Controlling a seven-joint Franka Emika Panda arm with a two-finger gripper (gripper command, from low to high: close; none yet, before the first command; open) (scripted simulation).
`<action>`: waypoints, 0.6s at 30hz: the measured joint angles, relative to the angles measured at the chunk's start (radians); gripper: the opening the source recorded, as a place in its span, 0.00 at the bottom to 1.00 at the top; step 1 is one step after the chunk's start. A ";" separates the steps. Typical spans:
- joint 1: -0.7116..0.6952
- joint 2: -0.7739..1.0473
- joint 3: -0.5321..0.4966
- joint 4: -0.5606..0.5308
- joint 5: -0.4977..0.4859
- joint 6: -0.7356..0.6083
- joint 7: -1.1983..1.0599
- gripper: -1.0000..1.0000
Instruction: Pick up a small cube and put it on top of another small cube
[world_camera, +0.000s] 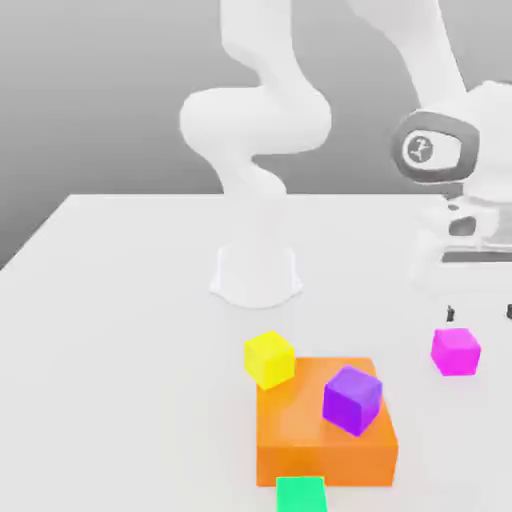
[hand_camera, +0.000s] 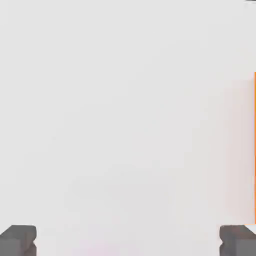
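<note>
A flat white table (world_camera: 120, 300) carries the robot's round white base (world_camera: 256, 275) towards its rear. On the surface rest a large orange block (world_camera: 300, 445), a green cube (world_camera: 301, 495) at the block's near edge, and a magenta cube (world_camera: 456, 351) standing apart towards the exterior view's right. A yellow cube (world_camera: 269, 358) sits at the block's far corner; whether it rests on the table cannot be determined.

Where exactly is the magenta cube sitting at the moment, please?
In the exterior view the magenta cube sits on the white table at the right, apart from the orange block and just below the open gripper.
</note>
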 joint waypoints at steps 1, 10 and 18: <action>0.013 0.025 0.001 -0.009 -0.005 0.017 0.024 0.50; 0.152 0.183 -0.180 0.020 -0.242 0.116 0.222 0.50; 0.318 0.289 -0.389 0.055 -0.442 0.178 0.373 0.00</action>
